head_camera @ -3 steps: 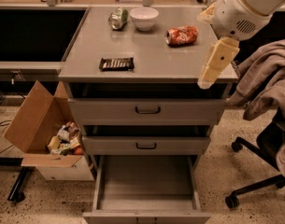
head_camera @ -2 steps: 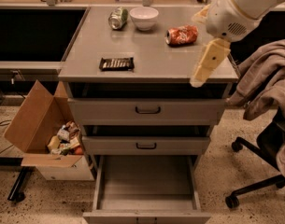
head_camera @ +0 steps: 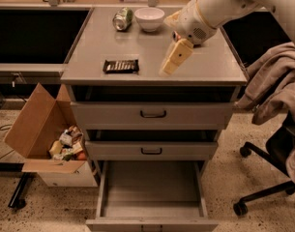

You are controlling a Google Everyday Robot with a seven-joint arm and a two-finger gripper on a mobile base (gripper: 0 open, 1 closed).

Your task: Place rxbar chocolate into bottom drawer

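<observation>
The tool has slid left over the tabletop. A moment ago it hung by the right edge. Now it hangs low near the middle. It is spread wide, and I see nothing in it.

The bar lies flat just left of the tool, not touching it. It has not moved. I think the tool is going for the bar, so the pick-up is not yet done.

Behind the tool and to its left are a white bowl and a can on its side. I see nothing in the bowl.

Straight below the tool, the bottom drawer is pulled far out with nothing inside, ready for the bar.

Far down to the tool's left, a box on the floor holds a heap of small packets.
</observation>
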